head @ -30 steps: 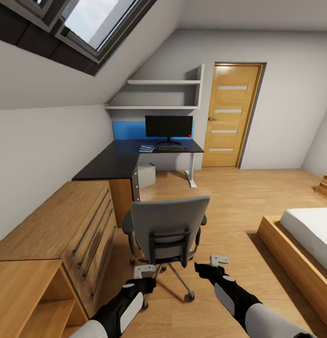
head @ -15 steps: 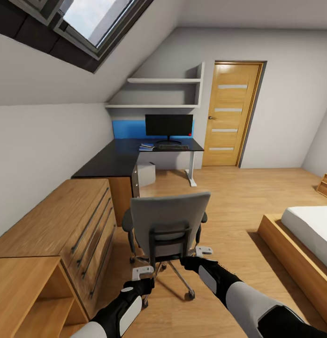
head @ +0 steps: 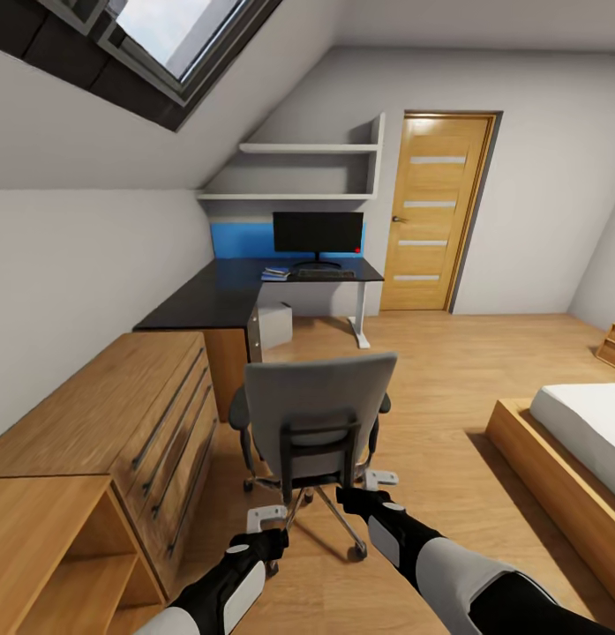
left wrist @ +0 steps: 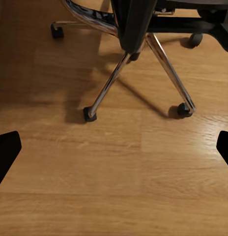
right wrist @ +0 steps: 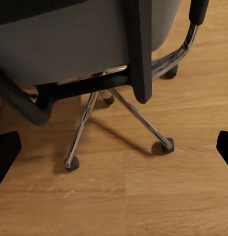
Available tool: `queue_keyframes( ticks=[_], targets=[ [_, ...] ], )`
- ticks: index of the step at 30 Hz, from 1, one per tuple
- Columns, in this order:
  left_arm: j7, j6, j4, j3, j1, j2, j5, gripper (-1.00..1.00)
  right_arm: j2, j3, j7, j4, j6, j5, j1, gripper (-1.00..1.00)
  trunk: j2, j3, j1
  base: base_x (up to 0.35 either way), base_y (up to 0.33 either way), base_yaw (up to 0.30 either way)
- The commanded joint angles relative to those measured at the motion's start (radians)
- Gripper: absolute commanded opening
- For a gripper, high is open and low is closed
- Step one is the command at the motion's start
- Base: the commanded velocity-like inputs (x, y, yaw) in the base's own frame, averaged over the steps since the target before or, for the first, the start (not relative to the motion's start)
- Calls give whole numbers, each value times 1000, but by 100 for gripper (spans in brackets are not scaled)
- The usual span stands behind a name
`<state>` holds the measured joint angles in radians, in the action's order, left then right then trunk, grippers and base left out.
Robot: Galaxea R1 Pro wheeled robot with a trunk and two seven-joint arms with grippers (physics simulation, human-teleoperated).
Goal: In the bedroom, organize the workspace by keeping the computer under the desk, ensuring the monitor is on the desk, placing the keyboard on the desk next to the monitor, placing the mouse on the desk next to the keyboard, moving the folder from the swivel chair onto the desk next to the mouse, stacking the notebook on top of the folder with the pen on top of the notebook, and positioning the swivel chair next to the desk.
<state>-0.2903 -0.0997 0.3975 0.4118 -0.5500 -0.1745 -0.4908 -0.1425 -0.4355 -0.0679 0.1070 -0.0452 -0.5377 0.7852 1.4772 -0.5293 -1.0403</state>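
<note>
The swivel chair (head: pixel 316 413) stands on the wood floor with its grey back toward me, a short way from the desk (head: pixel 210 300). On the far end of the desk stand the monitor (head: pixel 318 234) and the keyboard (head: pixel 326 274). Left of the keyboard lies a small blue and grey stack (head: pixel 275 275), too small to tell apart. The grey computer (head: pixel 274 327) sits under the desk. My left gripper (head: pixel 266 517) (left wrist: pixel 114 152) hangs open low behind the chair's chrome base (left wrist: pixel 109 83). My right gripper (head: pixel 378 481) (right wrist: pixel 114 152) is open just behind the chair back (right wrist: pixel 70 44).
A long wooden dresser (head: pixel 122 423) and a low wooden shelf unit (head: pixel 51 547) run along the left wall. A wooden-framed bed (head: pixel 576 437) lies at the right. A wooden door (head: pixel 435 216) and white wall shelves (head: pixel 307 150) are at the far wall.
My right arm has reached forward and leftward, bringing its gripper close behind the chair back. The view has crept slightly toward the chair. The left gripper has barely moved.
</note>
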Motion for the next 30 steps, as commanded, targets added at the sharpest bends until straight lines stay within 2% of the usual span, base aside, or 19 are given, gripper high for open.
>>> queue_keyframes(
  ticks=[1, 6, 9, 13, 15, 16, 19, 22, 30],
  targets=[
    [-7, -7, 5, 4, -2, 0, -2, 100, 1, -8, -3, -1, -4, -9, 1, 100, 8, -4, -4, 0, 0, 0],
    [-7, -28, 37, 4, -25, 0, -2, 100, 4, -8, -3, -1, -5, -9, 2, 100, 43, -20, -23, 0, 0, 0],
    [-7, -95, 64, 4, -76, 0, -5, 100, 5, -8, -3, -1, -5, -8, 1, 100, 64, -29, -35, 0, 0, 0],
    [-6, -127, 44, 4, -104, 0, -7, 100, 6, -9, -3, -2, -7, -8, 1, 100, 92, -42, -50, 0, 0, 0],
    [-6, -113, 20, 4, -108, 0, -5, 100, 6, -9, -3, -2, -8, -8, 0, 100, 106, -48, -58, 0, 0, 0],
    [-6, -62, 0, 4, -110, 0, -5, 100, 6, -11, -2, -3, -10, -8, 0, 100, 113, -51, -61, 0, 0, 0],
    [-6, -34, -31, 3, -111, 0, -5, 100, 5, -15, -1, -1, -14, -8, -1, 100, 134, -61, -73, 0, 0, 0],
    [-6, -31, -37, 3, -111, 0, -5, 100, 5, -16, 0, 0, -39, -8, -1, 100, 155, -70, -84, 0, 0, 0],
    [-6, -29, -53, 4, -111, 0, -5, 100, 6, -16, 0, 5, -46, -4, -1, 100, 211, -95, -115, 0, 0, 0]
  ],
)
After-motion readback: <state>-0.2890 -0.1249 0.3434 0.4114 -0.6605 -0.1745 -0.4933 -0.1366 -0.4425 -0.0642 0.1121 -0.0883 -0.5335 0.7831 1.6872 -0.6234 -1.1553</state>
